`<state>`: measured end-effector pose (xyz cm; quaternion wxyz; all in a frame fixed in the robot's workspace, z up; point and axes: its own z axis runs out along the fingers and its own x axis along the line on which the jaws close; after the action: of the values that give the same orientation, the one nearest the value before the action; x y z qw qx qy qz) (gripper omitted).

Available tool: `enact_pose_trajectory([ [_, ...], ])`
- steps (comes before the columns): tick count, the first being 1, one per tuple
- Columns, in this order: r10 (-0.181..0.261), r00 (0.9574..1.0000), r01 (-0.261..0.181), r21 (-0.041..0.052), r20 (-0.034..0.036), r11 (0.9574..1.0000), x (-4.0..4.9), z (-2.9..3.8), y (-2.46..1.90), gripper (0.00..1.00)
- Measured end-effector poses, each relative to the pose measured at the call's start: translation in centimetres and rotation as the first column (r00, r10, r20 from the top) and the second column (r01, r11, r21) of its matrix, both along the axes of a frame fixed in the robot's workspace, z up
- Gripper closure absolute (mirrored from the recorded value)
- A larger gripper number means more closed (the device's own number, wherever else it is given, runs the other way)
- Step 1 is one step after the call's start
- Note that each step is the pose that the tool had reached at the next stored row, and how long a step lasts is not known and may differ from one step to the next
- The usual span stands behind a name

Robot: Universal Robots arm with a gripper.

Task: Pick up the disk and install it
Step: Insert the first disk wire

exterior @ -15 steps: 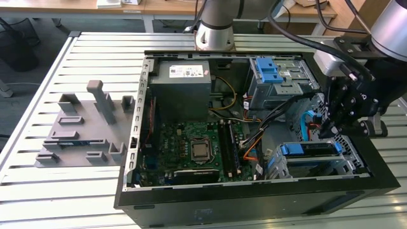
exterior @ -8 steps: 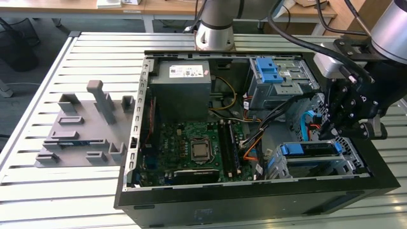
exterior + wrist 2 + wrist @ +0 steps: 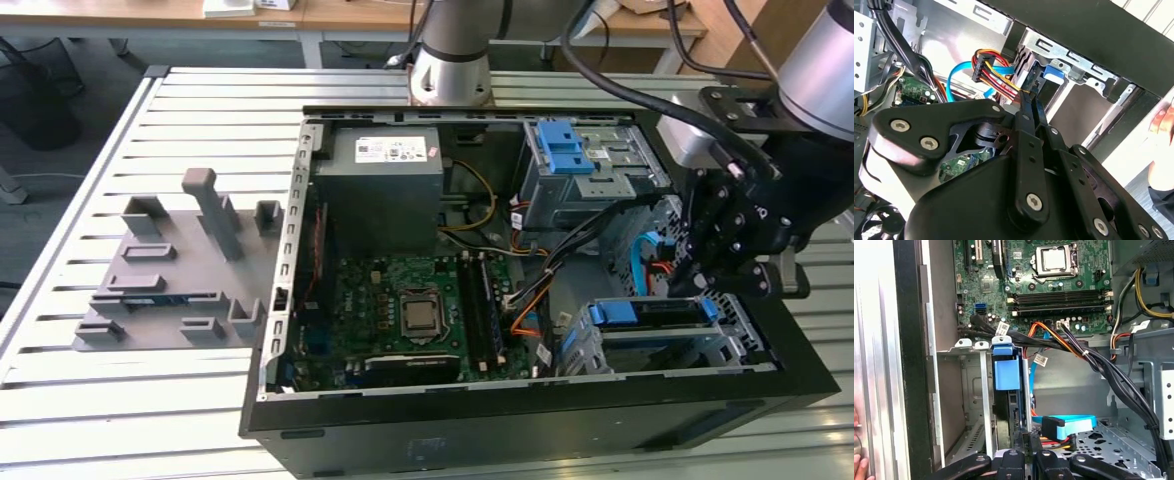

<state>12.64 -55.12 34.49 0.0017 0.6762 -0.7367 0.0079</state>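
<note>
Since the disk [image 3: 650, 313] sits slotted in the drive cage [image 3: 742, 345], blue rails outermost, it looks stiff, fairly heavy and slick on its metal faces; the rails seem the safest hold; the gripper [image 3: 1030, 100] hangs close by the cage, fingers pinched together, clasping nothing visible.

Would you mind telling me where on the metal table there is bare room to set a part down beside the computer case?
Bare slats of the table lie in front of the grey fixture and behind it. Inside the case it is crowded: cables and the gripper hang over the drive cage.
</note>
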Motion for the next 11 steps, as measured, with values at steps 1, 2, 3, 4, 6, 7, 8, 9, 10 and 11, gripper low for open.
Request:
enact_pose_trajectory([
  [1,0.000,1.0000,0.000,0.0001,0.0000,1.0000,0.01,-0.06,-0.04,0.84],
  [2,0.000,1.0000,0.000,0.0000,-0.0002,1.0000,0.01,-0.12,-0.08,0.84],
  [3,0.000,1.0000,0.000,-0.0001,-0.0003,1.0000,0.01,-0.18,-0.13,0.84],
  [4,0.000,1.0000,0.000,-0.0002,-0.0004,1.0000,0.01,-0.23,-0.18,0.84],
  [6,0.000,1.0000,0.000,0.0000,-0.0006,1.0000,0.02,-0.32,-0.24,0.84],
  [7,0.000,1.0000,0.000,-0.0003,-0.0007,1.0000,0.02,-0.33,-0.25,0.84],
  [8,0.000,1.0000,0.000,-0.0003,-0.0009,1.0000,0.02,-0.35,-0.26,0.84],
  [9,0.000,1.0000,0.000,-0.0003,-0.0010,1.0000,0.02,-0.37,-0.27,0.84],
  [10,0.000,1.0000,0.000,-0.0001,-0.0012,1.0000,0.02,-0.40,-0.27,0.84],
  [11,0.000,1.0000,0.000,-0.0002,-0.0016,1.0000,0.02,-0.41,-0.27,0.84],
])
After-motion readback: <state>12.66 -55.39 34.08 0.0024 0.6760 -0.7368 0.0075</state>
